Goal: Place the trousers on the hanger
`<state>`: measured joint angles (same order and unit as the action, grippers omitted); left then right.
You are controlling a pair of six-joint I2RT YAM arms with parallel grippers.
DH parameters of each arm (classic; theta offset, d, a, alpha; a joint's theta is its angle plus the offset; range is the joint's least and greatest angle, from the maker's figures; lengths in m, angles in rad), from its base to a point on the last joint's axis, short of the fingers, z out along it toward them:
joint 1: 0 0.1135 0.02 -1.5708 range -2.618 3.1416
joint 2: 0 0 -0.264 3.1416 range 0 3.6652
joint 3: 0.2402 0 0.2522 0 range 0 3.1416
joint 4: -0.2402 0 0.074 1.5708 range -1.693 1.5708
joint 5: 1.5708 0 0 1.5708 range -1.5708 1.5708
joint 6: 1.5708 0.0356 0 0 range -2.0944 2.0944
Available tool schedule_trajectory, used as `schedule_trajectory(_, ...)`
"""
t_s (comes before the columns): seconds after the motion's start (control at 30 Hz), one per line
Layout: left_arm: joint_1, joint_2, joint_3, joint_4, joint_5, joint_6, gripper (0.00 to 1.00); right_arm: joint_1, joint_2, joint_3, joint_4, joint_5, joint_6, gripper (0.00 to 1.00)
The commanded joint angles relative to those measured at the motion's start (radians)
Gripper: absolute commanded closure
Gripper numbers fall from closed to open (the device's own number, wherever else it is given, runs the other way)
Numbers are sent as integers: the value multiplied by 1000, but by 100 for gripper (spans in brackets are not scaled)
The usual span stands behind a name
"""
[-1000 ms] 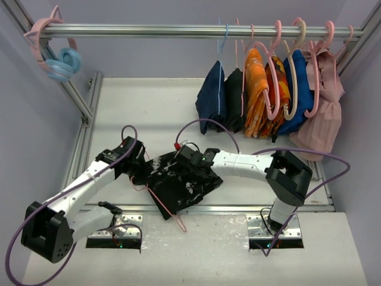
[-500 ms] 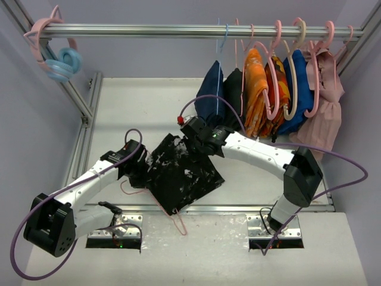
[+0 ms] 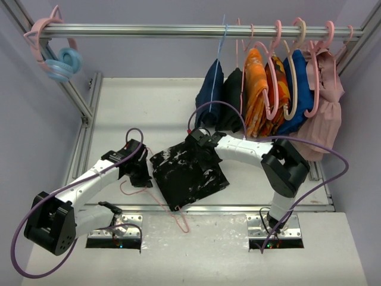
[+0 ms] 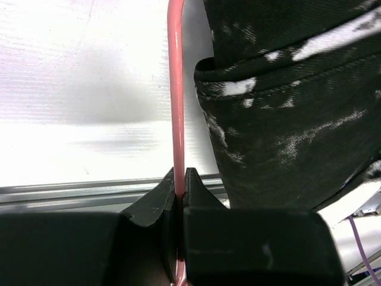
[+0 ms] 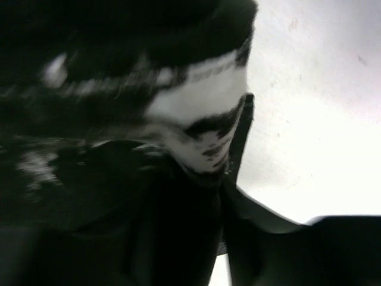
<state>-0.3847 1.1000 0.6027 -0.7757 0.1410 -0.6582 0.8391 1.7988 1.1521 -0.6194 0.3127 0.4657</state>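
On the table, the hanger points hook-first leftward, left end effector pinching it, right end effector pinching trousers

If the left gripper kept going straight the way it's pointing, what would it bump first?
Probably the trousers. The left gripper pinches the hanger wire, which runs straight ahead, and the trousers' folded edge sits right beside that line. Depth is unclear, so it might only brush them.

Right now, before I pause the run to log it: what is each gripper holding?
Left gripper: closed on the hanger wire.
Right gripper: closed on the trousers fabric.
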Motion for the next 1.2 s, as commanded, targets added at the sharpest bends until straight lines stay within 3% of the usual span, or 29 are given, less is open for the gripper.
schedule_trajectory(0.0, 4, 1, 38, 19, -11, 9, 100, -8, -9, -54, -33, 83, 33, 50)
schedule_trajectory(0.4, 3, 44, 19, 110, 118, 65, 100, 157, -302, 88, -235, 201, 81, 43)
schedule_trajectory(0.5, 4, 43, 24, 119, 129, 69, 100, 163, -341, 4, -138, 165, 88, 51)
schedule_trajectory(0.63, 4, 43, 32, 121, 135, 75, 100, 139, -304, -139, -24, 93, 102, 79)
schedule_trajectory(0.83, 4, 27, 26, 125, 156, 84, 100, 44, -203, -344, 96, 58, 155, 95)
schedule_trajectory(1.03, 4, 14, 23, 137, 157, 82, 100, 45, -355, -524, 153, -2, 214, 96)
schedule_trajectory(1.17, 4, 27, 36, 135, 158, 91, 100, 45, -400, -477, 121, -18, 174, 96)
